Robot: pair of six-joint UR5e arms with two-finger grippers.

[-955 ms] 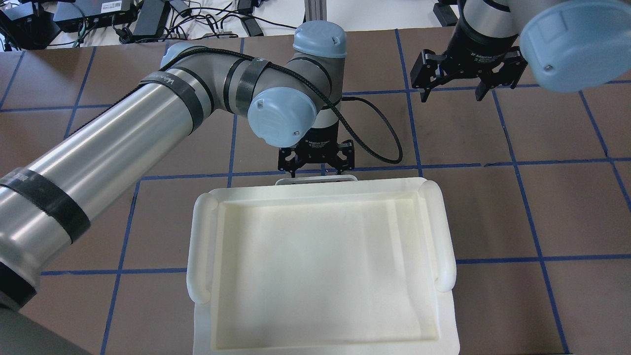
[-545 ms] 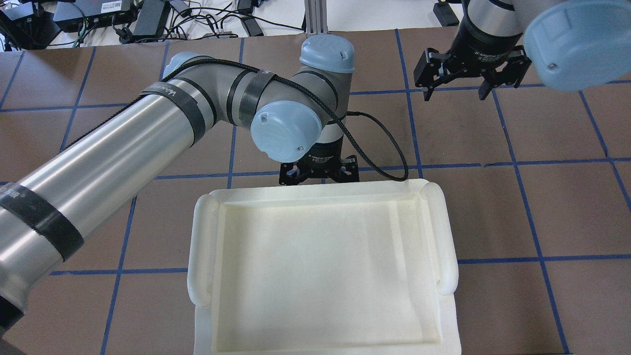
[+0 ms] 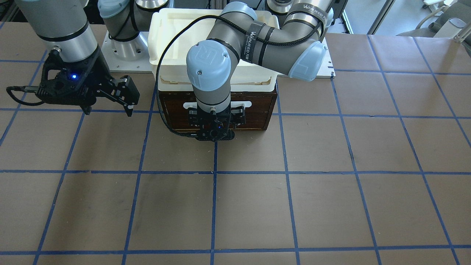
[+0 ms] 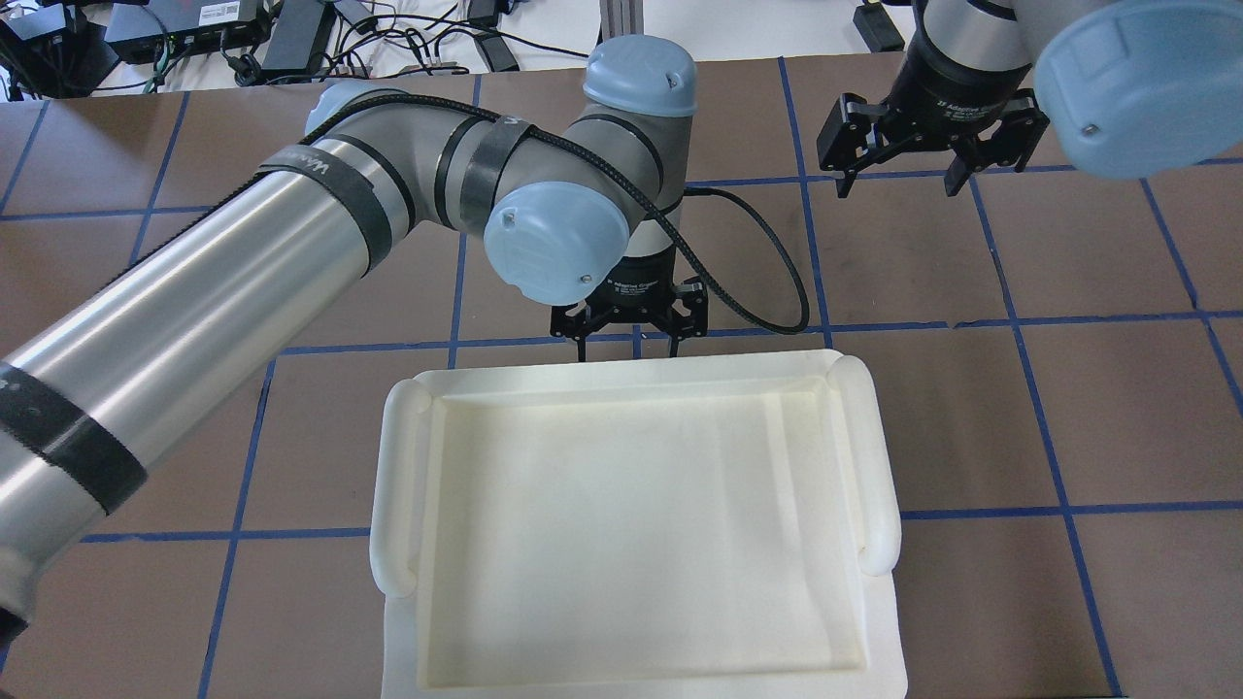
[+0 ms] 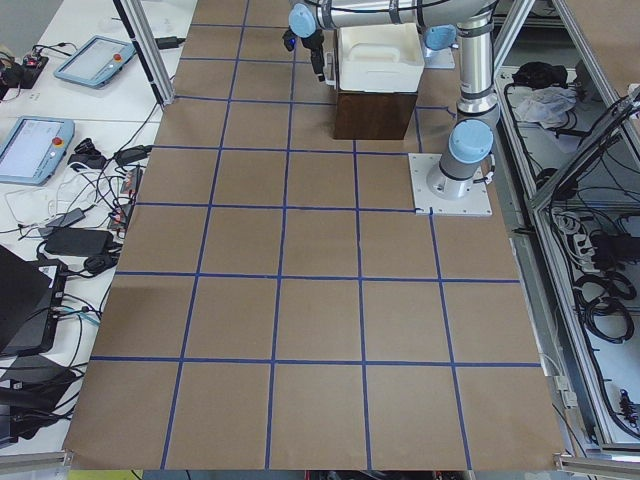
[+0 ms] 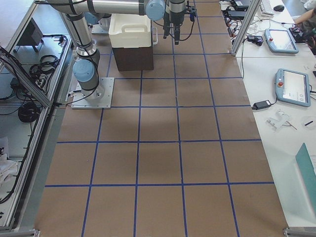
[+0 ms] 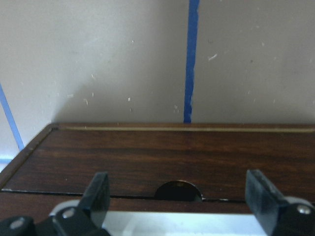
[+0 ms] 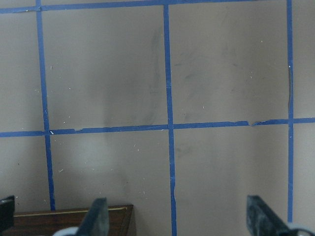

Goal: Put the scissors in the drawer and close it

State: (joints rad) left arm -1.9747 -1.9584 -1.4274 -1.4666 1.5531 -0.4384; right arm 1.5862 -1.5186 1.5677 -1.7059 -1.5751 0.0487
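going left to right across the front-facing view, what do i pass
right hand → left hand, in front of the drawer → far-right blue cap on the left arm

Drawer [image 3: 257, 110] got pushed in, its handle [image 3: 245, 104] no longer pokes past the tray [image 4: 631, 374]; left gripper [image 4: 628, 348] then backed off toward the table's [image 4: 971, 417] far edge.
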